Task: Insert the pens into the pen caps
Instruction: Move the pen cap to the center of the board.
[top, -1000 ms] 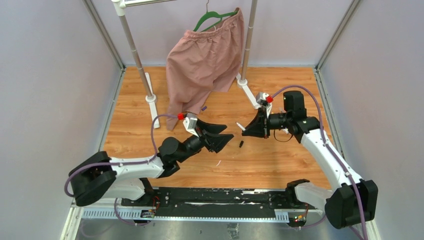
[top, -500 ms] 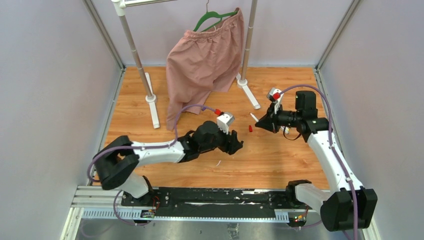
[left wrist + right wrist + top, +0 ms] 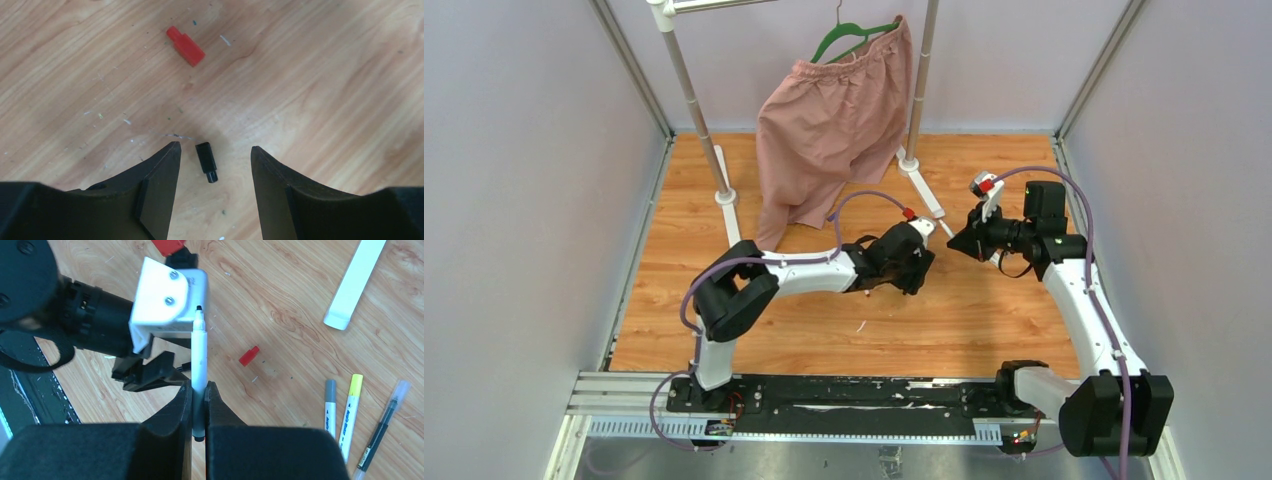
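The left pincer is held with its jaws apart, and a short black plastic cap is seen lying between them, untouched. A stubby red plastic cap is seen beyond its tips. The right pincer is clamped on a slim white-barrelled pen, whose black tip is pointed forward.

The tabletop was pale wood-grain board with a soft sheen, flecked with small scuffs. The red cap looked like matt plastic. The black cap was smooth plastic with a slight gloss. The left gripper was matt black and faintly grainy. The white pen had a smooth plastic barrel. The pink shorts were soft, matt cloth.
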`<move>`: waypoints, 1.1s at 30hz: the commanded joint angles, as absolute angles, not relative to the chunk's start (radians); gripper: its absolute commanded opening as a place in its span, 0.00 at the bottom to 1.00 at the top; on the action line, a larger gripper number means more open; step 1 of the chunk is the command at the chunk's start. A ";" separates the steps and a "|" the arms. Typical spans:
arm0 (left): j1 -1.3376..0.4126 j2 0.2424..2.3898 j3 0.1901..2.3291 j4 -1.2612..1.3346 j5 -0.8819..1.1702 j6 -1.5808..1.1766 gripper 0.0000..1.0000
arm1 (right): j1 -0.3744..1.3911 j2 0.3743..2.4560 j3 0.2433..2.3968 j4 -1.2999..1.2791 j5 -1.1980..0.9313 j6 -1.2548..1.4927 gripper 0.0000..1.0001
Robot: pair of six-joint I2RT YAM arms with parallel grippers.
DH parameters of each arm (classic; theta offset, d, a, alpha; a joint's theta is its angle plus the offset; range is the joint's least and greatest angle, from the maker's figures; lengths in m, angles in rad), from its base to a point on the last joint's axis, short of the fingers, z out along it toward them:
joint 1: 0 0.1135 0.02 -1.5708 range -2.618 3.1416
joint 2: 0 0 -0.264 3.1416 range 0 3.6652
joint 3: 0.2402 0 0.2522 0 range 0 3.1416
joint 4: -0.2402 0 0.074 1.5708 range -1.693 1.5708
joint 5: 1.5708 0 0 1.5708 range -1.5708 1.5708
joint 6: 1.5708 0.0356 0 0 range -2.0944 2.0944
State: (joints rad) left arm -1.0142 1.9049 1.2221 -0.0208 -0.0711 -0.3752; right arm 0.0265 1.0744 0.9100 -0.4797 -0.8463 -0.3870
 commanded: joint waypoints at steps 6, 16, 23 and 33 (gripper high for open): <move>-1.034 1.998 1.379 -0.268 -0.165 -0.300 0.54 | 0.010 1.061 0.940 -0.499 -0.847 -0.371 0.00; -1.043 2.064 1.450 -0.325 -0.132 -0.287 0.48 | -0.020 1.061 0.940 -0.499 -0.856 -0.368 0.00; -1.046 2.079 1.465 -0.344 -0.140 -0.279 0.41 | -0.021 1.060 0.942 -0.498 -0.862 -0.368 0.00; -1.046 2.101 1.477 -0.368 -0.141 -0.266 0.25 | -0.023 1.059 0.939 -0.499 -0.870 -0.367 0.00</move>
State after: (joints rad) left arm -1.0370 2.0731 1.4498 -0.3401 -0.1406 -0.2840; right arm -0.0055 1.0740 0.9115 -0.4801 -0.8482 -0.3801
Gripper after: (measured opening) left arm 0.293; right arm 0.071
